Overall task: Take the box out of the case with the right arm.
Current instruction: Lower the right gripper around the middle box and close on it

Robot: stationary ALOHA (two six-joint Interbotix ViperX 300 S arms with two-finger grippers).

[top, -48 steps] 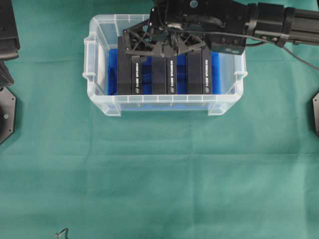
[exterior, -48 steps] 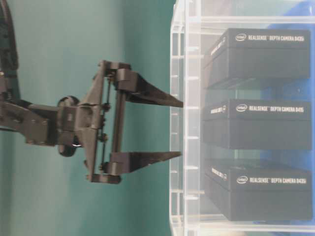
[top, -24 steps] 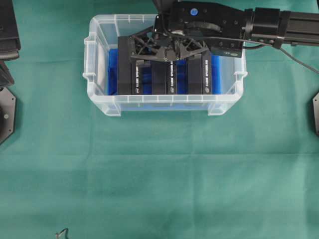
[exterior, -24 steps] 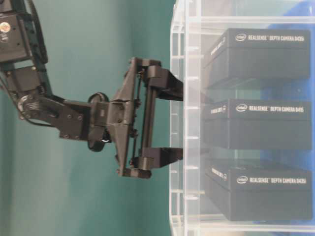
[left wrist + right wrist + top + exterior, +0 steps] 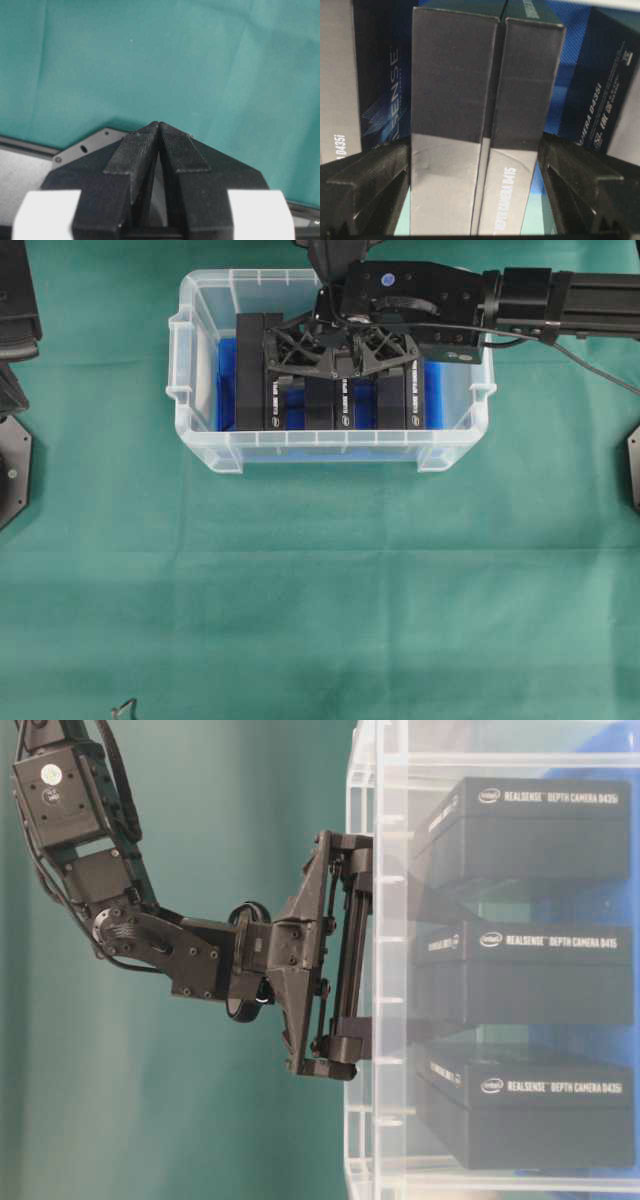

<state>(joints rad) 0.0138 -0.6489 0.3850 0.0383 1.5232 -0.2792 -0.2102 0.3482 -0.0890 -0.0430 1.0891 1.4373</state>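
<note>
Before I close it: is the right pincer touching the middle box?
Apart. The right wrist view shows the middle box between the right pincer's open fingers, with slim gaps either side.

A clear case (image 5: 198, 360) with a bright blue lining holds black boxes (image 5: 525, 974) lettered in white, upper centre, on a green cloth (image 5: 320, 590).

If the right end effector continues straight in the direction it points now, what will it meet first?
Most likely nothing at once: the open right end effector straddles the middle box, a finger on each side. Further down it would probably reach the case's blue-lined floor, though depth is unclear.
</note>
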